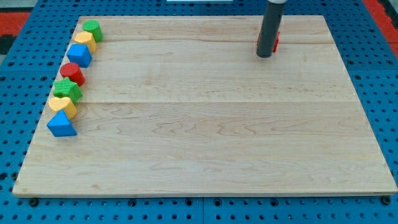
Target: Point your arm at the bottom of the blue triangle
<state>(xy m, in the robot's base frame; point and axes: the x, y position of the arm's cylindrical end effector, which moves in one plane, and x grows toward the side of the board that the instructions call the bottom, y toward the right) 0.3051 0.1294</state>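
The blue triangle [61, 125] lies at the left edge of the wooden board [205, 149], lowest in a column of blocks. My tip [265, 56] is far away near the view's top right, resting against a red block [274, 41] that the rod mostly hides. The tip is well to the right of and above the blue triangle.
Up the left edge above the blue triangle stand a yellow block [63, 106], a green star-like block [67, 89], a red cylinder [72, 73], a blue cube [79, 55], a yellow block [85, 40] and a green cylinder [92, 28]. Blue pegboard surrounds the board.
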